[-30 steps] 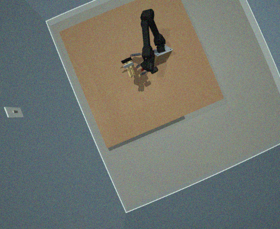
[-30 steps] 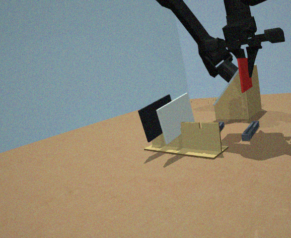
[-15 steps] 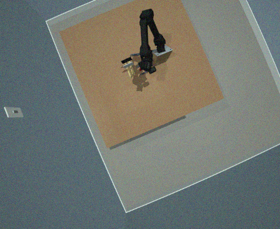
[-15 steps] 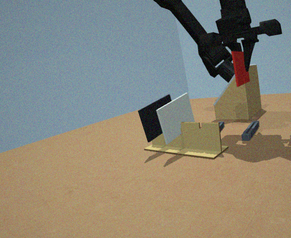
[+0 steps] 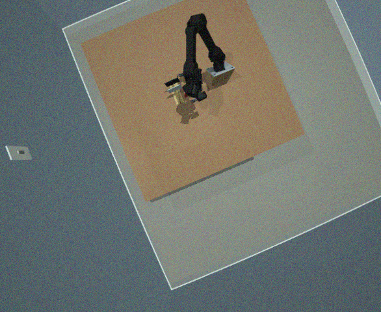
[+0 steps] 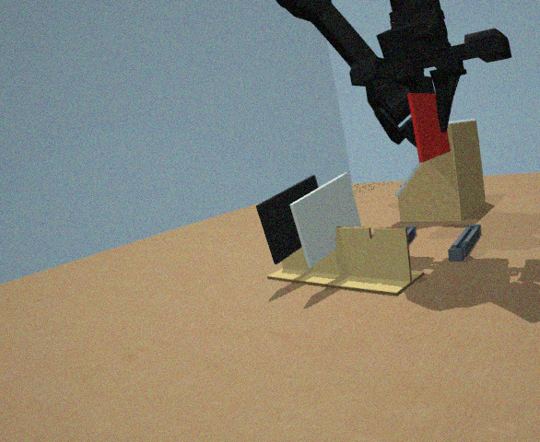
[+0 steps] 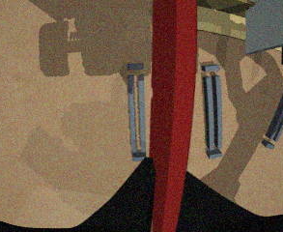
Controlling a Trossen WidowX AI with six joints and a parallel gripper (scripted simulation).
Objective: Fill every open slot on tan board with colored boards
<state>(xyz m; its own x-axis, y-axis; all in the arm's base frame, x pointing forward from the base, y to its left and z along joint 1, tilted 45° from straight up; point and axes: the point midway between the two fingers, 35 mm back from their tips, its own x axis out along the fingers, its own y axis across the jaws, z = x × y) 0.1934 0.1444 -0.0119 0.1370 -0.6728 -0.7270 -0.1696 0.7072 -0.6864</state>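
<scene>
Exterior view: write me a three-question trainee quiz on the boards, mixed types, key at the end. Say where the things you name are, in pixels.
1. True or false: the red board (image 6: 428, 127) (image 7: 172, 97) is already locked into the tan board (image 6: 375, 254).
2. Multiple choice: which board stands nearest the open slot (image 6: 370, 232)?
A) black
B) white
C) red
3. Fill in the blank: the red board is held by the ____.

Key: 1. False; 2. B; 3. gripper (image 6: 429, 125) (image 7: 169, 169)

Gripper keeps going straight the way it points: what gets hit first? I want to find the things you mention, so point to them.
Probably the tabletop (image 5: 217, 134) (image 6: 261, 356) (image 7: 15, 145), met by the red board (image 5: 186, 95) (image 6: 428, 123) (image 7: 167, 97) in the jaws. Depth is unclear, and the board hides the line ahead; a neighboring blue-gray holder (image 6: 462, 247) (image 7: 141, 116) might catch it.
</scene>
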